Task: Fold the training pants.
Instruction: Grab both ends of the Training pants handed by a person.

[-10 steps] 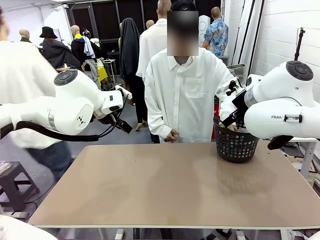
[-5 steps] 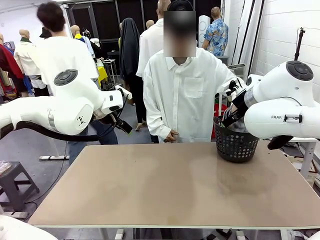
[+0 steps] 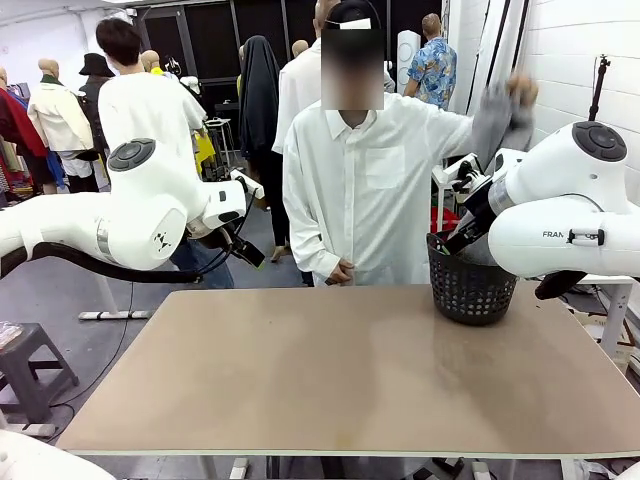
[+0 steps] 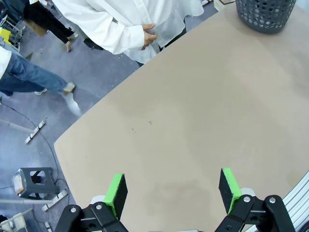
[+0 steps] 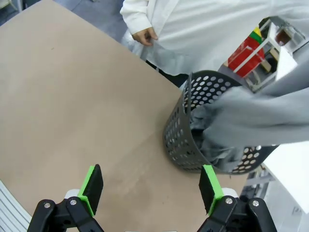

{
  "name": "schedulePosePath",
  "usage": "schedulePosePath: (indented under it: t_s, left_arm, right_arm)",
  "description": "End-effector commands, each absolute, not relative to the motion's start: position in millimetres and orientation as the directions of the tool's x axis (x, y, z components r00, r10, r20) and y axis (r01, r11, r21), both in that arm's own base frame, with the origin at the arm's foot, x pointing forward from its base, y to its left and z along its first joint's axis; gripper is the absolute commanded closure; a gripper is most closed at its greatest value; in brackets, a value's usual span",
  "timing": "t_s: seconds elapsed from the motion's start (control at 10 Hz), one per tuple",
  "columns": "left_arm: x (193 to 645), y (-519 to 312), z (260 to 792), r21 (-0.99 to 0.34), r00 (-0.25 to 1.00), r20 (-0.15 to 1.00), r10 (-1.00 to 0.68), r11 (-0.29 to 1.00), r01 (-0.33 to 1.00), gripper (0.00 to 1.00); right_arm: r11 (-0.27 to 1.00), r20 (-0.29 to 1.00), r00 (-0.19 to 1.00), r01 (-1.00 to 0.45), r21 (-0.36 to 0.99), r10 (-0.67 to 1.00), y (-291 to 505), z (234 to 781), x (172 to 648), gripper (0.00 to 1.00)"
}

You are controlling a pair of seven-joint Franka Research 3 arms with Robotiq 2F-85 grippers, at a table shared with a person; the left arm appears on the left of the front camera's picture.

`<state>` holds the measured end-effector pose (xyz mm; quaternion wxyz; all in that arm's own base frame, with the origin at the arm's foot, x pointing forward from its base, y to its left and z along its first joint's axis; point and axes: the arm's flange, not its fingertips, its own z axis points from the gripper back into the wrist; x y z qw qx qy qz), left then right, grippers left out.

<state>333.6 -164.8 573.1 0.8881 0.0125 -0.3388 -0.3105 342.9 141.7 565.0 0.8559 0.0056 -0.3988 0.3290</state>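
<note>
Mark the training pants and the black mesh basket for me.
training pants (image 5: 251,116): right wrist view, grey fabric drawn out over the rim.
black mesh basket (image 5: 179,140): right wrist view, perforated side wall.

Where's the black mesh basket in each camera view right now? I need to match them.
Front view: the black mesh basket at the table's far right edge.
Left wrist view: basket in the top right corner.
Right wrist view: basket right of centre, training pants trailing from it.
Shared landmark: the person's hand at the waist.
</note>
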Motion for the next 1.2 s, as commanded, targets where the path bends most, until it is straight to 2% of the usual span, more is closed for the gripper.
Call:
schedulePosePath:
  t_s: [0.0, 1.1]
  left_arm:
    - [335.7, -165.2, 572.9, 0.235, 0.571, 0.602, -0.558, 0.808, 0.541, 0.0]
    - [335.7, -165.2, 572.9, 0.235, 0.571, 0.602, -0.558, 0.808, 0.541, 0.0]
  right_arm:
    - [0.783, 0.688, 0.462, -0.568, -0.254, 0.559, 142.1, 565.0, 343.2, 0.0]
    - [0.783, 0.688, 0.462, -0.568, -0.254, 0.559, 142.1, 565.0, 343.2, 0.0]
